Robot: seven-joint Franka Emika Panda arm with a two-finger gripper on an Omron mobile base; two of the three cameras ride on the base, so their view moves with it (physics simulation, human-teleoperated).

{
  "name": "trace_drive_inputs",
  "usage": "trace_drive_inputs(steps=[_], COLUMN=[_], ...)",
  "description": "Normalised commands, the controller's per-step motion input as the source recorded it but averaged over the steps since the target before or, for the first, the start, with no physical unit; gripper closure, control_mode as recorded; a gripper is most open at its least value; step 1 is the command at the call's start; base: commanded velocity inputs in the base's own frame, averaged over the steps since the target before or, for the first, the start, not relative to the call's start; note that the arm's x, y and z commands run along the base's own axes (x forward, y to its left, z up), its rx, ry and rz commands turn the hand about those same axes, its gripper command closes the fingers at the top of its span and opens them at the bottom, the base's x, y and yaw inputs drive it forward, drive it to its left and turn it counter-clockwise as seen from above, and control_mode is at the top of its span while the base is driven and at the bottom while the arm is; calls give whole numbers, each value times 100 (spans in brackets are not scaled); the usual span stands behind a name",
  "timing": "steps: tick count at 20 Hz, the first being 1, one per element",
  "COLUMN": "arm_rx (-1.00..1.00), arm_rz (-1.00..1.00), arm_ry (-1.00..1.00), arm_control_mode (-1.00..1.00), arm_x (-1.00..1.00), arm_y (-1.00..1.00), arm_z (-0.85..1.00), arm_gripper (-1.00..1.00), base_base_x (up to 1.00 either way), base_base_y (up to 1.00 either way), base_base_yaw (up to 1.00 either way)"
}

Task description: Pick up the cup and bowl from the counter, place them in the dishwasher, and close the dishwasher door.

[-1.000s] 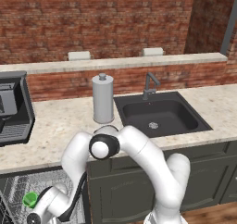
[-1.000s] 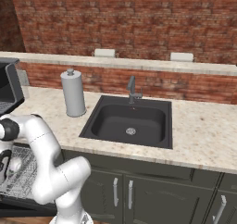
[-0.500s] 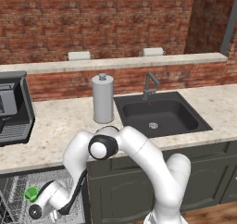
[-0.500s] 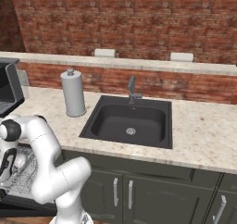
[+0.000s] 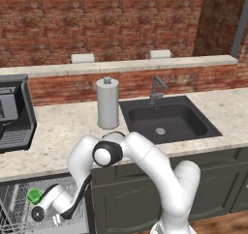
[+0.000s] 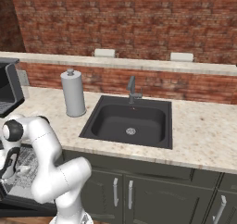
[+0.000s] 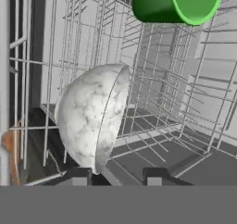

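Dark finger tips of the gripper (image 7: 116,176) stand parted at bottom centre of the hand view, holding nothing. Just above them the bowl (image 7: 92,116) stands on edge in the white wire rack (image 7: 203,79). Upper right, the cup (image 7: 177,3) lies in the same rack

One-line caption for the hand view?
Bowl on edge in the dishwasher's wire rack, green cup beyond, gripper just behind.
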Motion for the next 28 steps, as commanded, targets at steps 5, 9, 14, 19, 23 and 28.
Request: trace_drive_inputs(steps=[5, 9, 14, 19, 23, 28], arm_rx=[-8, -10, -4, 0, 2, 6], arm_rz=[0, 0, 0, 0, 0, 0], arm_ry=[-2, -6, -5, -3, -3, -1], arm_control_mode=[-100, -100, -100, -100, -100, -100], arm_x=[-10, -20, -21, -32, -38, -30], arm_y=[10, 14, 11, 6, 0, 0], arm_z=[16, 33, 26, 20, 22, 16], arm_gripper=[-100, -100, -100, -100, -100, -100], base_base_x=[0, 0, 0, 0, 0, 0], base_base_y=[0, 0, 0, 0, 0, 0], base_base_yaw=[0, 0, 0, 0, 0, 0])
